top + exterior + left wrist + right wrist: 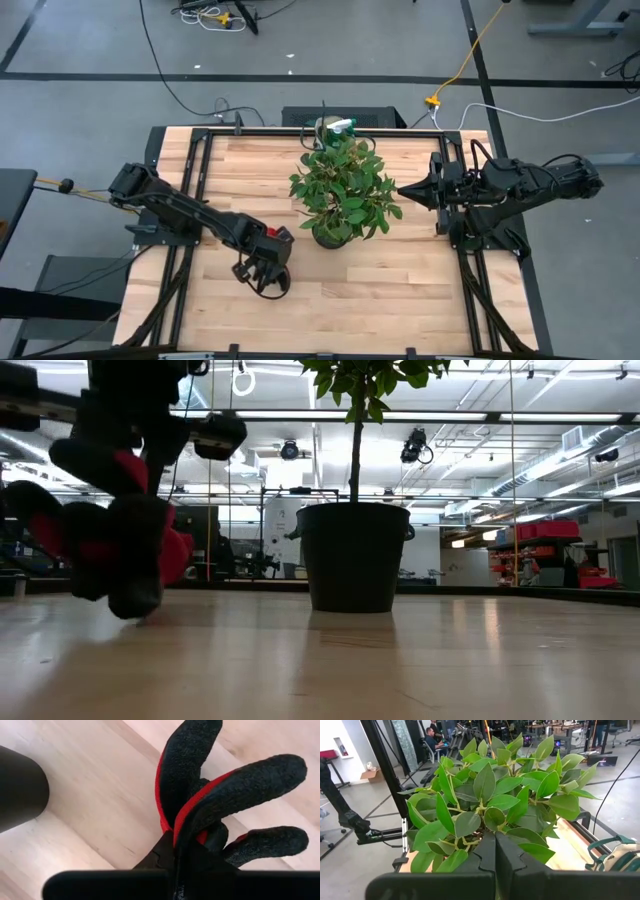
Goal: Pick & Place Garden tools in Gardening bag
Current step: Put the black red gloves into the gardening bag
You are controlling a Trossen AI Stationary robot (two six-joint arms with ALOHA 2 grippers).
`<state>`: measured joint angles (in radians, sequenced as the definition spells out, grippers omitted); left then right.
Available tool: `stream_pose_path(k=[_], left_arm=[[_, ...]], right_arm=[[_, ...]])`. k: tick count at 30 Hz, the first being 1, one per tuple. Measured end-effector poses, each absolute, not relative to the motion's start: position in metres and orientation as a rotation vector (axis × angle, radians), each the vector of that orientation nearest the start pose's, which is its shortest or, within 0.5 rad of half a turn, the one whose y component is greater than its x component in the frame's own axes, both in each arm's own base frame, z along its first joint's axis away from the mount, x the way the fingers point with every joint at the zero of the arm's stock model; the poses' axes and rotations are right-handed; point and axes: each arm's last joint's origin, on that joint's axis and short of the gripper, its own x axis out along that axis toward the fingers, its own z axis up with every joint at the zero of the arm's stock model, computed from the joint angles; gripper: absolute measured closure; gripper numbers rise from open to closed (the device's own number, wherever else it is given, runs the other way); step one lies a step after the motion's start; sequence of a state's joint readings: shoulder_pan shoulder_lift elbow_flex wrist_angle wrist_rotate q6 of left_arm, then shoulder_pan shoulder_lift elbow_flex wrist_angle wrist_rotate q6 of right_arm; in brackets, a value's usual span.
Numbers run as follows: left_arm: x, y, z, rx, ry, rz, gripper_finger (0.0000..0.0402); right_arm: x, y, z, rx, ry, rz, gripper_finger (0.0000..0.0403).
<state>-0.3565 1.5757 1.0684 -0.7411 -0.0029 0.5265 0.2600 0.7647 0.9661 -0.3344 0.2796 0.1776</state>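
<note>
A pair of red-and-black gloves (268, 255) hangs at the table's near left with my left gripper (262, 262) shut on it. In the low view the gloves (110, 550) hang low over the table. Whether their lowest tip (135, 610) rests on the wood, I cannot tell. The tan gardening bag (333, 128) stands at the far edge behind the potted plant (343, 190). It also shows in the right wrist view (620, 857). My right gripper (403, 189) waits shut, held high at the table's right and pointing level at the foliage. My left gripper pinches the gloves between its two shut fingers (165, 852), coming steeply from above. The black, red-edged glove fingers (200, 805) stick out past the fingertips and spread apart. Which part of the gloves lies between the pads is hidden by the gripper itself.
The plant's dark pot (355, 555) stands mid-table, just right of the gloves, with leaves spreading wider than the pot. Black frame rails (195, 200) run along both table sides. Bare wood lies along the near edge (380, 300).
</note>
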Motion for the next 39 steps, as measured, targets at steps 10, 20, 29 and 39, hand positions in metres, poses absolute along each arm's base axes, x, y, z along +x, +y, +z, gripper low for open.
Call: stream_pose_path(k=[10, 20, 29, 39], left_arm=[[0.278, -0.102, 0.249, 0.555, 1.208, -0.688, 0.0391], [0.284, -0.073, 0.262, 0.401, 1.267, -0.641, 0.0391], [0.271, -0.049, 0.275, 0.321, 1.321, -0.562, 0.0391], [0.233, -0.021, 0.322, 0.279, 1.164, -0.429, 0.0391]], right_arm=[[0.149, 0.031, 0.382, 0.14, 0.125, -0.031, 0.0403], [0.149, 0.032, 0.382, 0.14, 0.125, -0.023, 0.0403], [0.149, 0.032, 0.382, 0.114, 0.124, -0.021, 0.0403], [0.149, 0.032, 0.383, 0.102, 0.109, -0.019, 0.0403]])
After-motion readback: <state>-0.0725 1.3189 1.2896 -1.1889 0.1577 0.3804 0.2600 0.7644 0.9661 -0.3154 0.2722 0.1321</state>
